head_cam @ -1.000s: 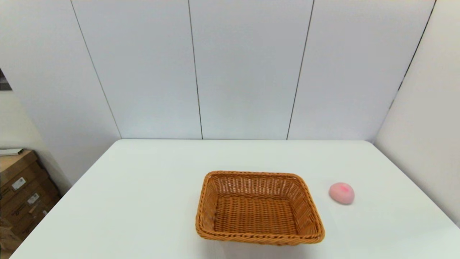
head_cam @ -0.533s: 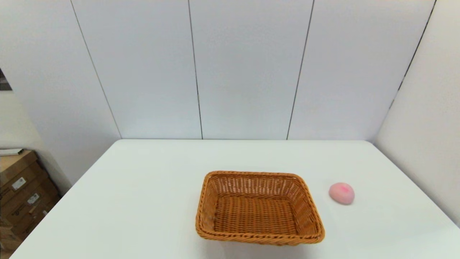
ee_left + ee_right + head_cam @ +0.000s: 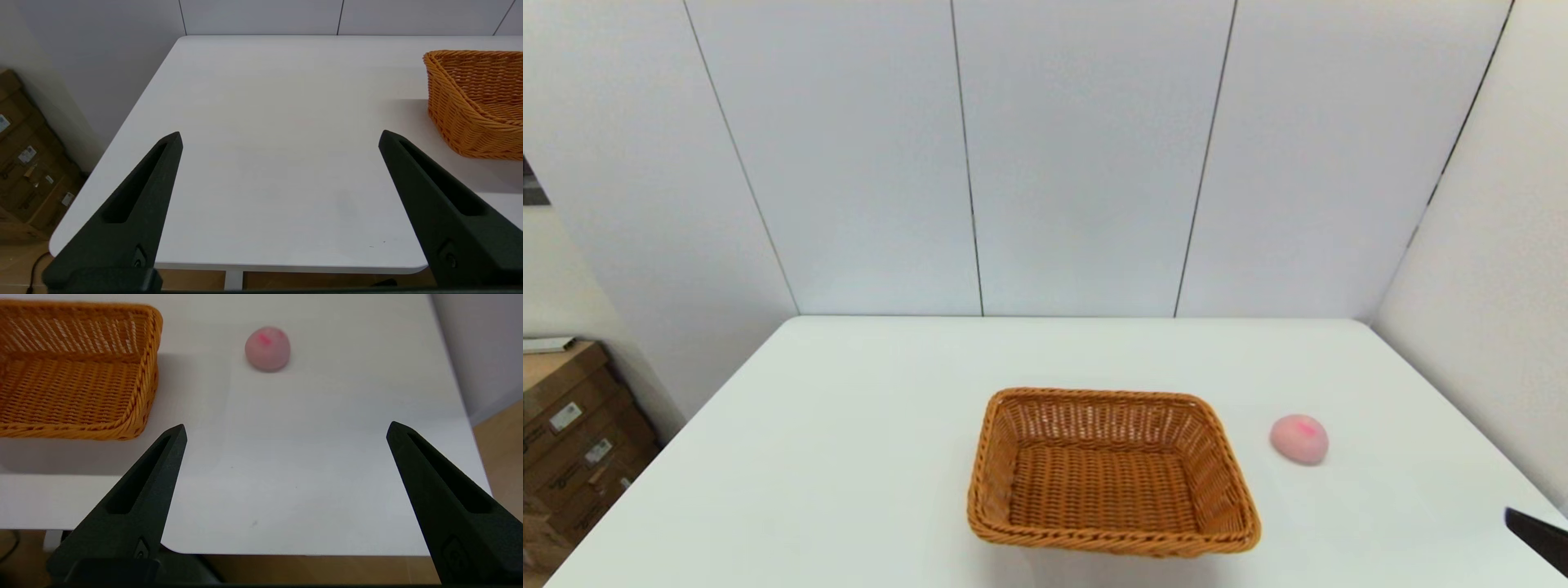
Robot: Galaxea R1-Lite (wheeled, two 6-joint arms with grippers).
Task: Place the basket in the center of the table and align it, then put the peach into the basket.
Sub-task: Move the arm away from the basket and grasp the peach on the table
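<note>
Basket (image 3: pixel 1112 474) sits on the white counter (image 3: pixel 849 425), near the front edge and slightly right of centre in the head view, long side roughly parallel to the front edge, nothing inside it. Peach (image 3: pixel 1299 438) lies on the counter at about 3 o'clock from the basket, near it but apart, dark pink blotch facing up. Right end effector (image 3: pixel 286 430) is spread wide, holding nothing, hovering over the counter's front right edge; the peach is at roughly 12 o'clock from it and the basket at about 10 o'clock. In the head view only a black tip of it shows at the lower right corner (image 3: pixel 1539 535), around 4 o'clock from the peach. Left end effector (image 3: pixel 280 136) is also spread wide and holding nothing, over the front left part of the counter, basket at about 2 o'clock from it, well apart. Cardboard boxes (image 3: pixel 572 441) are stacked on the floor beyond the counter's left side. Pale panelled wall (image 3: pixel 1078 155) behind the counter.
</note>
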